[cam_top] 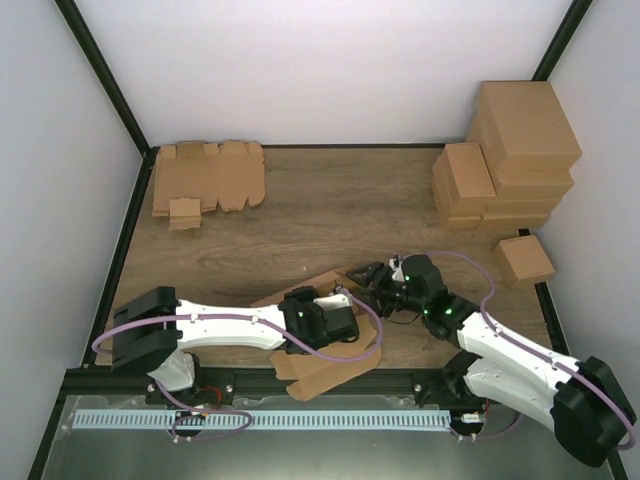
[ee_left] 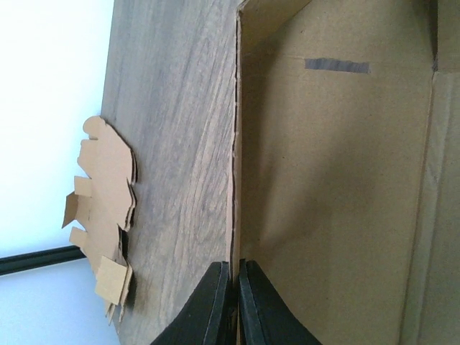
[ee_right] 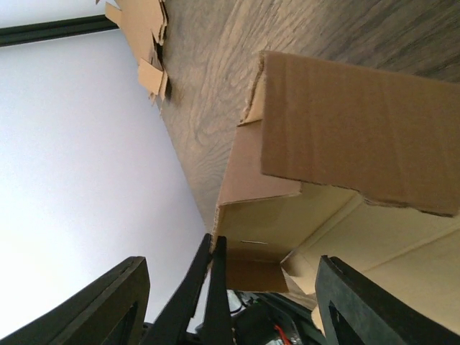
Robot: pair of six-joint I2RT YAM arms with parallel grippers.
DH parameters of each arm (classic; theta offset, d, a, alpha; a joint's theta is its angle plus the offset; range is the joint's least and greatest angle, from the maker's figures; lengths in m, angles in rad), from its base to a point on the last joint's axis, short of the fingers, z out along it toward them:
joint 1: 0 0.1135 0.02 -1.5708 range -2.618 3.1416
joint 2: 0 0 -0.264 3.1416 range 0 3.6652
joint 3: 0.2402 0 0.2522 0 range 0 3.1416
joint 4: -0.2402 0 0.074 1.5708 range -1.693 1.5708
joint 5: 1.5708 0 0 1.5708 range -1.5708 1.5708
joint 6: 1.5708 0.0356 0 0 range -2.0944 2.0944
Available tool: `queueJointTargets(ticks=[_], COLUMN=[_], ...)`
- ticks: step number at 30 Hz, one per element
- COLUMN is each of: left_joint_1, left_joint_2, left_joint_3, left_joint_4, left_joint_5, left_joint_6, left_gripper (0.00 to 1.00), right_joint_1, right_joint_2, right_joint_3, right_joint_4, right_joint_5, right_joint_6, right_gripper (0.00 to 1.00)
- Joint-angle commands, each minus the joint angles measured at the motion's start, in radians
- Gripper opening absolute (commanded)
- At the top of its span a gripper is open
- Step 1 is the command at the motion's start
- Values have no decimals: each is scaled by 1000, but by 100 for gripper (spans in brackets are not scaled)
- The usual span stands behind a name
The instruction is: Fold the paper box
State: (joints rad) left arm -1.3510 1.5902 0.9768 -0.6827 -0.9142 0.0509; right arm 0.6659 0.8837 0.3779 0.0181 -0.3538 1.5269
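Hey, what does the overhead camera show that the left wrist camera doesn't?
Only the overhead view: the right arm and the folded boxes stacked at the far right. Only the left wrist view: the left jaws shut on an edge of the paper box, and a dark grey strip on an inner panel. Both: the paper box and the pile of flat cardboard blanks.
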Motion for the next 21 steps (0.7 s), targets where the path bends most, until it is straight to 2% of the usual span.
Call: queueJointTargets(ticks=[1,13,16,19,21], left_joint_1=[-10,-22,-25,-29,-30], left_joint_2=[-27,-39,-30,-19,-20], left_joint_3=[30,48,55,64,65], left_joint_4=[19,14,14,12,18], left_joint_5=[13,20,22,22,37], left_joint_6=[-24,-38,-39,-43,-46], left_gripper=[7,7,7,7,7], right_joint_1=[28,66,68,69,69], right_joint_2=[42,152,175,196,206], right_joint_3=[14,21,22,44,51], right_joint_4=[176,244,272,254,249], right_joint_5=[41,73,71,72,73], right_joint_6=[124,203,212,209,204], right_gripper=[66,63,57,43,40])
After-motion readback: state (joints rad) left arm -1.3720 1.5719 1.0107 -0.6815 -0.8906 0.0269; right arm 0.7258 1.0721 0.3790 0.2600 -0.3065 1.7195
